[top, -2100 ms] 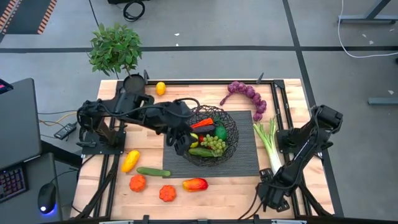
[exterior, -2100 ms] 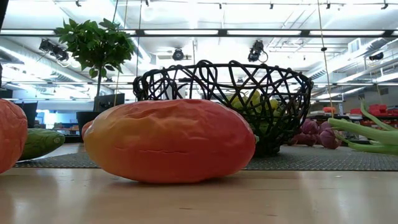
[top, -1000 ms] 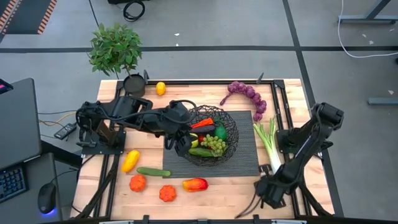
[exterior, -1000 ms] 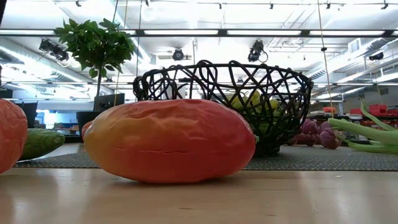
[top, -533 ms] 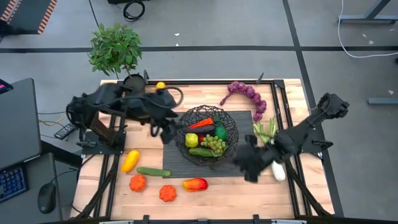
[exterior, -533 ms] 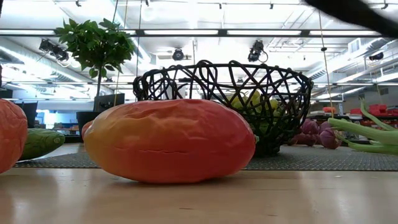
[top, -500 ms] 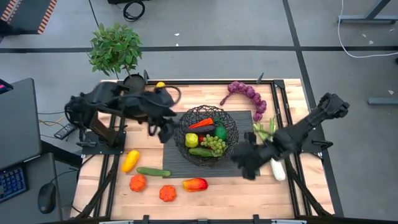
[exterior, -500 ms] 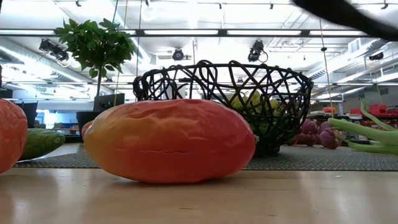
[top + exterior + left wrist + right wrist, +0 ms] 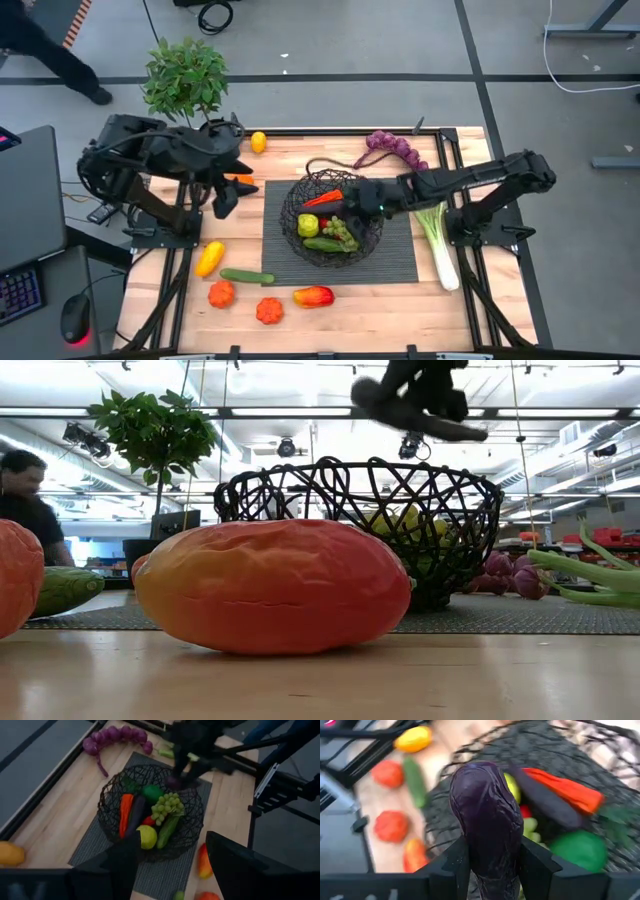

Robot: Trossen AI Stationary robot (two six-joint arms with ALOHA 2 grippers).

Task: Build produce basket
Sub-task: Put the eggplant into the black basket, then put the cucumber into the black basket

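Note:
The black wire basket (image 9: 332, 218) stands on a grey mat and holds a carrot, a dark aubergine, a lemon, green grapes and a cucumber. My right gripper (image 9: 362, 203) hangs over the basket's right half, shut on a purple aubergine (image 9: 487, 815); the low view shows this aubergine (image 9: 420, 418) above the rim. My left gripper (image 9: 225, 197) is open with nothing in it, over the table's far left, left of the basket. More produce lies on the table around the mat. My right gripper pinches the aubergine's two long sides (image 9: 470, 855) between its two fingers (image 9: 457, 865). The fingers come from above. The aubergine is lifted clear over the basket, lying nearly level and a little tilted.
Left of and in front of the mat lie a yellow pepper (image 9: 208, 258), a cucumber (image 9: 246, 276), two tomatoes (image 9: 221, 294) and a red-orange fruit (image 9: 313, 296). Purple onions (image 9: 400, 150) and a leek (image 9: 437, 240) lie at the right. A potted plant (image 9: 187, 80) and a lemon (image 9: 258, 142) stand far left. A person (image 9: 25, 500) is beyond the table.
My right gripper has swung from the table's near right corner toward the basket and now hangs over it. My left gripper has drawn back from the basket's left rim toward the table's far left. A person has come into view beyond the far left corner.

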